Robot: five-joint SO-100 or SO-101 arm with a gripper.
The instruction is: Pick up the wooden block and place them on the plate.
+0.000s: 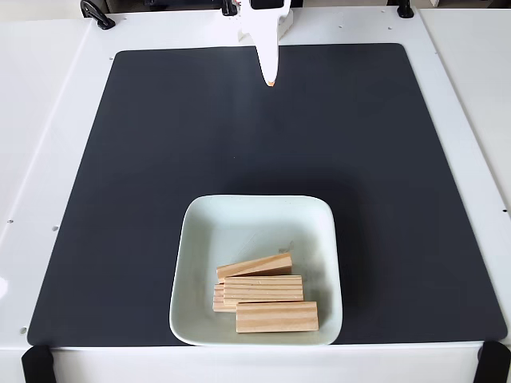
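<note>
White desk point(48, 120) under dark mat point(160, 159). Wooden blocks point(276, 316) piled in near half of plate point(192, 231), overlapping, one tilted on others. Judged light, rigid, smooth-grained; best pinched across narrow sides. Claw point(271, 72) at mat's far edge, well apart, holding nothing; open or clenched, cannot tell.

Your gripper point(271, 80) sits at the top centre of the fixed view, cut off by the upper edge. White fingers point(267, 48) taper downward to a narrow tip with a small orange-brown spot at its end. You see one pointed shape, no gap showing between the fingers. Whether they are parted or closed cannot be told. Nothing is held at the tip.
</note>
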